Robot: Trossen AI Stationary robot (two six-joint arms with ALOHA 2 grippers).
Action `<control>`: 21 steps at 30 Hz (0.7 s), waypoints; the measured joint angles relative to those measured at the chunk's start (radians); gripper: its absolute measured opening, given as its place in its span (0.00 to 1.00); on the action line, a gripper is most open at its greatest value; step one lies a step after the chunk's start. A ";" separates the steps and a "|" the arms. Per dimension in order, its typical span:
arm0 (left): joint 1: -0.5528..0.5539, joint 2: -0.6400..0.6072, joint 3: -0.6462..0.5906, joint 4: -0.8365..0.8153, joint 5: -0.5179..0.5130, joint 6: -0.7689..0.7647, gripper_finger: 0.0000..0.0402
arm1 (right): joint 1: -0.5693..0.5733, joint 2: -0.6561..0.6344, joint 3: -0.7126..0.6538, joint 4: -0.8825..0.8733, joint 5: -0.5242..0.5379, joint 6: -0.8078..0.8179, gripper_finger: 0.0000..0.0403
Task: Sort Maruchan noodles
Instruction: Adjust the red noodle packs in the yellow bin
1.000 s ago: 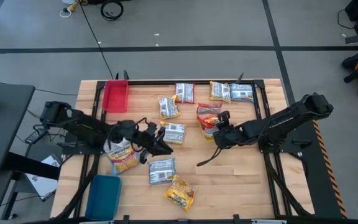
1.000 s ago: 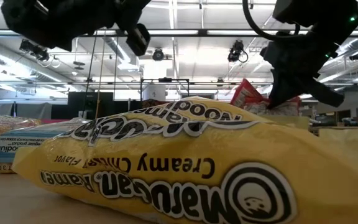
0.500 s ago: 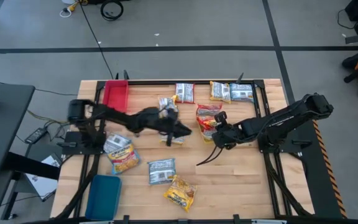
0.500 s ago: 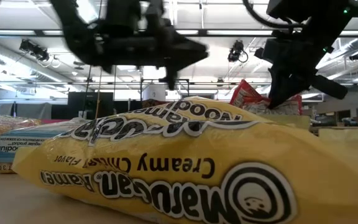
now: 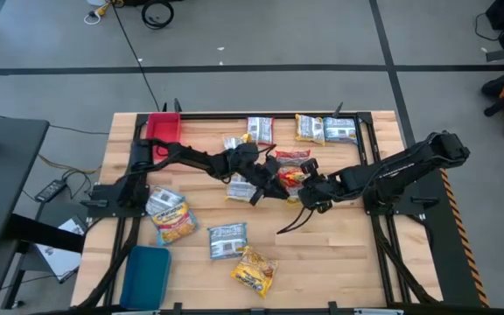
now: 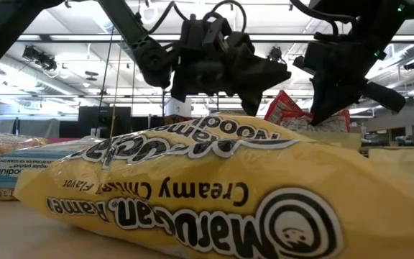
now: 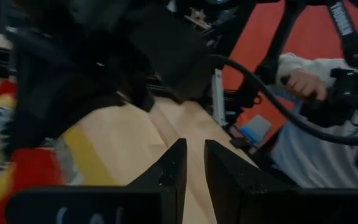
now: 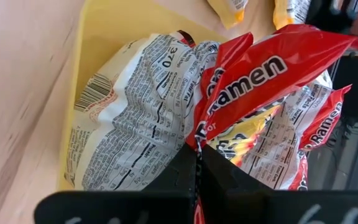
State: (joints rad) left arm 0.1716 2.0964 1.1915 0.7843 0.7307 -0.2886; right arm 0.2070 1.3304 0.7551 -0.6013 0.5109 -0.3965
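Several Maruchan noodles packets lie scattered on the wooden table: three along the far edge (image 5: pixel 309 128), one at the centre (image 5: pixel 243 187), others near the front (image 5: pixel 227 240). A red-edged packet (image 5: pixel 293 164) lies right of centre, over a grey-white packet (image 8: pixel 129 106). My right gripper (image 5: pixel 307 187) is shut on the red packet. My left arm reaches across the table. Its gripper (image 5: pixel 268 179) hangs level just left of the red packet, fingers (image 7: pixel 169 171) a narrow gap apart with nothing between them. My right gripper pinches the red packet's crimped edge (image 8: pixel 199 132) between its two fingers. The fingers slant down at it from the table's right. The packet stands tilted (image 6: pixel 293 112), its far part resting over the grey-white packet.
A red tray (image 5: pixel 163 133) sits at the far left corner and a blue tray (image 5: pixel 147 276) at the near left. A big yellow packet (image 6: pixel 192 194) fills the low view's foreground. Beyond the table a person's hand (image 7: pixel 300 81) holds a device.
My left arm has swung out from the table's left side toward the centre, sinking a little, and its gripper now stands next to the red packet and my right gripper. My right gripper has kept its place on the red packet.
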 joint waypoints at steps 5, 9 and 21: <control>0.002 -0.001 0.000 0.031 -0.021 -0.019 0.15 | 0.000 0.000 0.000 0.003 -0.003 0.004 0.02; -0.004 -0.001 0.000 0.027 -0.059 -0.044 0.15 | -0.003 0.000 0.000 0.003 -0.003 0.012 0.02; -0.009 -0.001 0.000 0.025 -0.186 -0.013 0.15 | -0.013 0.001 -0.002 0.008 -0.006 0.031 0.02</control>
State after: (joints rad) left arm 0.1622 2.0952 1.1912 0.8089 0.5444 -0.3011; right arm 0.1936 1.3315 0.7536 -0.5931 0.5053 -0.3653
